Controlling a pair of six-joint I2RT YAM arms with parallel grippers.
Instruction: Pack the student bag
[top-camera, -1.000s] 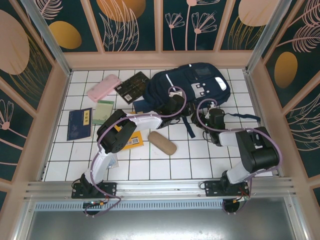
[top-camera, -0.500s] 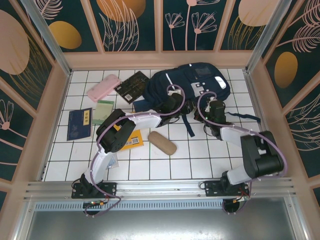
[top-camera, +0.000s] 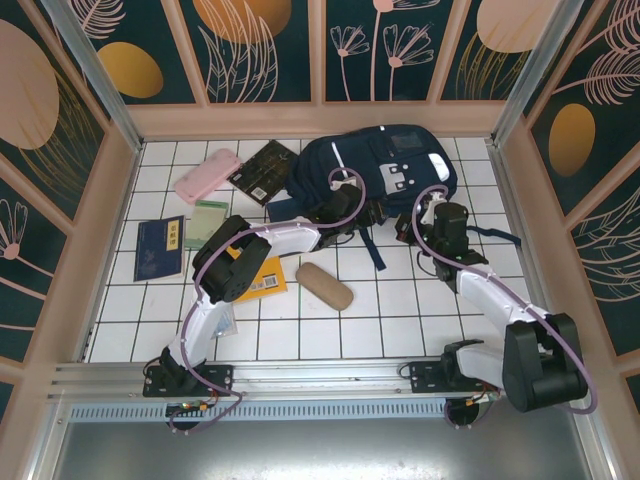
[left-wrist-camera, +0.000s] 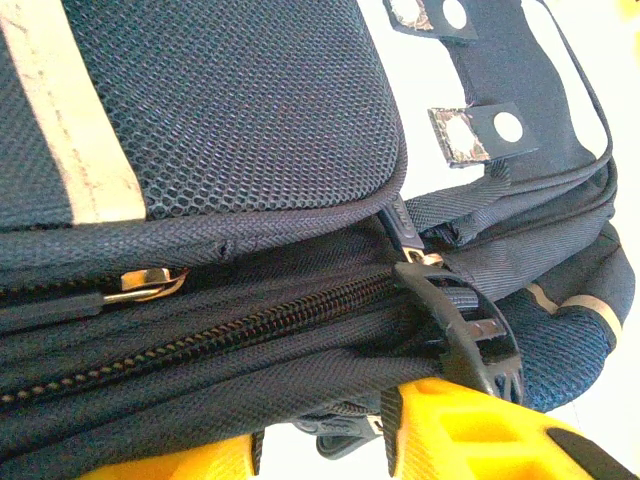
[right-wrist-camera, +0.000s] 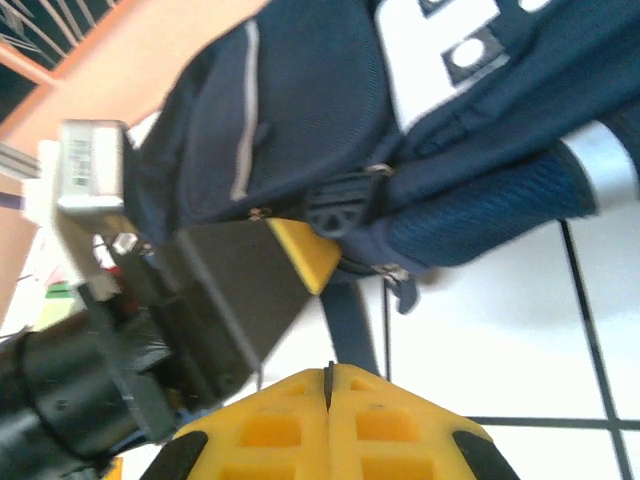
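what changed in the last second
The right hand closed with nothing between its fingers, and shifted slightly away from the bases as its arm stretched out. The left hand stayed at the student bag's near edge with fabric between its fingers. The bag shifted slightly to the left.

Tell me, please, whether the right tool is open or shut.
Shut: the right tool's yellow fingers meet along a thin seam, with nothing between them.

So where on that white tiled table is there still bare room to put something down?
Bare white tiles lie in the near row, on the near side of the tan oval case, and at the left edge nearer than the small navy-blue booklet. It is crowded far back around the large navy-blue fabric backpack.
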